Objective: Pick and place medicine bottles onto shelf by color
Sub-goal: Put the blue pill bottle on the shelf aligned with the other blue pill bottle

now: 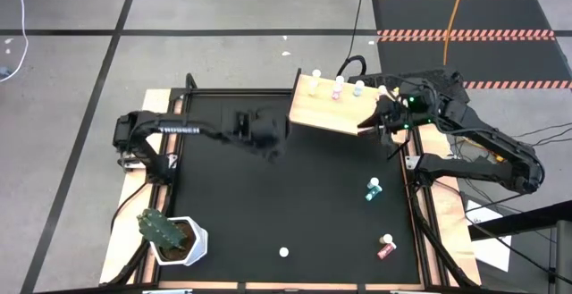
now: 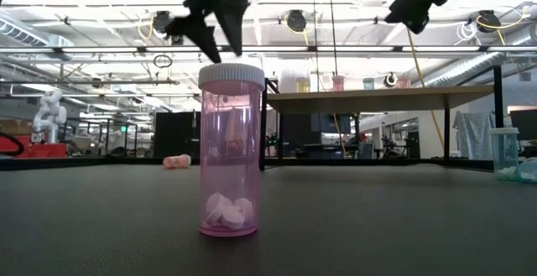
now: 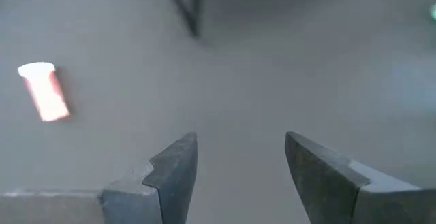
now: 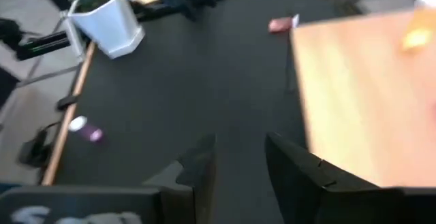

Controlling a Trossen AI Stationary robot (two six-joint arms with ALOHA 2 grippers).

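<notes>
Looking down on the black tabletop (image 1: pixel 295 196), I could barely make out the left gripper (image 1: pixel 268 142), a dark mass just off the shelf's (image 1: pixel 335 111) near left corner; its wrist camera showed the fingers (image 3: pixel 174 166) spread with nothing between them. The right gripper (image 1: pixel 380 121) hung at the shelf's right end, its tips lost against the arm; its own view showed a narrow empty gap between the fingers (image 4: pixel 201 159), beside the wooden board.

On the shelf stood a row of tiny bottles: yellow (image 1: pixel 315 83), pink (image 1: pixel 338 88) and teal (image 1: pixel 358 88), with a fourth half hidden by the right arm. On the table, a teal bottle (image 1: pixel 372 189) and a red bottle (image 1: pixel 385 247) lay toward the right side; another pink bottle (image 2: pixel 229 150) stood upright near the front edge, tablets inside.

A cactus (image 1: pixel 161 229) in a white pot (image 1: pixel 185 243) sat at the front left corner. Beyond the table, a workshop hall was blurred and backlit.
</notes>
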